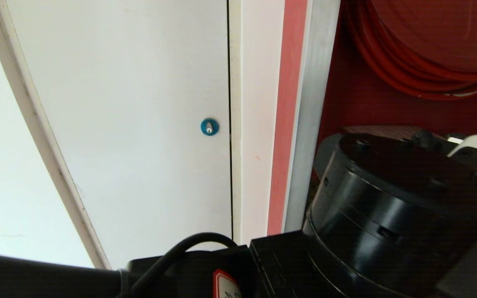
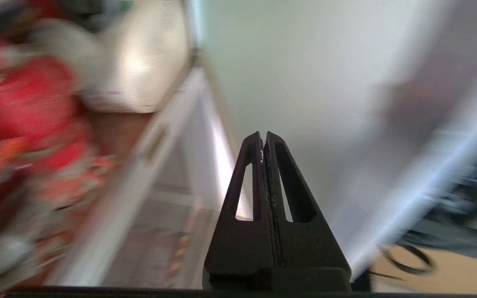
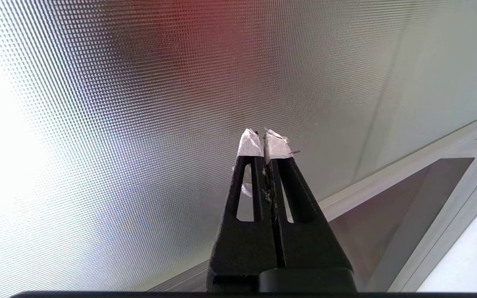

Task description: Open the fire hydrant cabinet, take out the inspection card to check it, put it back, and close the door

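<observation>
1. landmark: the fire hydrant cabinet (image 1: 311, 103), seen in the head view by its silver frame post and red interior.
2. inside the cabinet, the red hose reel (image 1: 429, 45) sits in the upper part, just beside the frame post.
3. outside the cabinet, on the far side of the frame post from the reel, stands a plain white panel (image 1: 131, 124); its blue round lock (image 1: 209, 126) is near the panel edge closest to the cabinet.
4. a black arm housing (image 1: 391, 207) fills the area in front of the cabinet interior, below the reel.
5. left gripper (image 2: 263, 138): fingers clenched together, nothing between them. its view is blurred; red cabinet contents (image 2: 23, 124) and a pale frame edge (image 2: 139, 165) lie to one side of the fingers.
6. right gripper (image 3: 263, 138): fingers clenched, tips wrapped in white tape, nothing held; they point at a dotted translucent surface (image 3: 118, 124).
7. the inspection card is visible in no view; the door cannot be identified with certainty.
</observation>
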`<state>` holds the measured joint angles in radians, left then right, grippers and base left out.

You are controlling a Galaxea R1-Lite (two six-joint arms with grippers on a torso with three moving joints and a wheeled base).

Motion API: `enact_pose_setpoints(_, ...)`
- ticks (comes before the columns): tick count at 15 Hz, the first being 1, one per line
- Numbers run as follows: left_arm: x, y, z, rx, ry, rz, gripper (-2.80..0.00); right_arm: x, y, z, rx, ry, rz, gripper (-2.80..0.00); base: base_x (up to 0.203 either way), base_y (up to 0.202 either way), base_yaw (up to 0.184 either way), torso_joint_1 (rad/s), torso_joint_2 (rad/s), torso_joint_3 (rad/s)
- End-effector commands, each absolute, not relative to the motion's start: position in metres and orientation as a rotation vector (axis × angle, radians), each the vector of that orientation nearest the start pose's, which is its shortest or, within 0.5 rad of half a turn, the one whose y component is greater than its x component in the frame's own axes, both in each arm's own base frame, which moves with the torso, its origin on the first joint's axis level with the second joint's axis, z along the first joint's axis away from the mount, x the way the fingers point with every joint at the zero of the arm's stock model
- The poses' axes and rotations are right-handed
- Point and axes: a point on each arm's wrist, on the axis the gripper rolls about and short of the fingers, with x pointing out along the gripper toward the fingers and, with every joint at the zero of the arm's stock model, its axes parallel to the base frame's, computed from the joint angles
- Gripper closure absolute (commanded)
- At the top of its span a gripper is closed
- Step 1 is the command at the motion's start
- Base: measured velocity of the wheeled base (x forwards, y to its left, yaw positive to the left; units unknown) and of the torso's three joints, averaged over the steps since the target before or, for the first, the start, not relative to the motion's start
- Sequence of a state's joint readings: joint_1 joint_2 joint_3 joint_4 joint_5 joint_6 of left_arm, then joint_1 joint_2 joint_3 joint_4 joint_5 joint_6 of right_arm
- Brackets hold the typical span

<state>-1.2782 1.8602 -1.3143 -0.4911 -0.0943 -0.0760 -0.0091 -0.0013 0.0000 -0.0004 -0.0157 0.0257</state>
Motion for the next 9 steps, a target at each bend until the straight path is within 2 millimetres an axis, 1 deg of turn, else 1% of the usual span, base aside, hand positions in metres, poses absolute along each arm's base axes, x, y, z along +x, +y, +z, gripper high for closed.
enact_pose_setpoints(1, 0.133, -0.349, 0.254, -0.033, 0.105, -1.288, 0.00, -0.023, 0.000, 0.076, 0.025, -0.003, -0.026, 0.00, 0.000, 0.000, 0.000, 0.000, 0.00, 0.000)
enact_pose_setpoints(3, 0.159, -0.328, 0.246, -0.019, 0.134, -1.199, 0.00, -0.023, 0.000, 0.075, 0.025, -0.002, -0.025, 0.00, 0.000, 0.000, 0.000, 0.000, 0.00, 0.000)
enact_pose_setpoints(5, 0.176, -0.301, 0.242, -0.013, 0.158, -1.117, 0.00, -0.023, 0.000, 0.076, 0.026, -0.003, -0.026, 0.00, 0.000, 0.000, 0.000, 0.000, 0.00, 0.000)
enact_pose_setpoints(6, 0.182, -0.283, 0.238, -0.007, 0.176, -1.075, 0.00, -0.023, 0.000, 0.076, 0.025, -0.003, -0.025, 0.00, 0.000, 0.000, 0.000, 0.000, 0.00, 0.000)
enact_pose_setpoints(9, 0.197, -0.217, 0.237, -0.014, 0.189, -0.908, 0.00, -0.023, 0.000, 0.076, 0.026, -0.003, -0.026, 0.00, 0.000, 0.000, 0.000, 0.000, 0.00, 0.000)
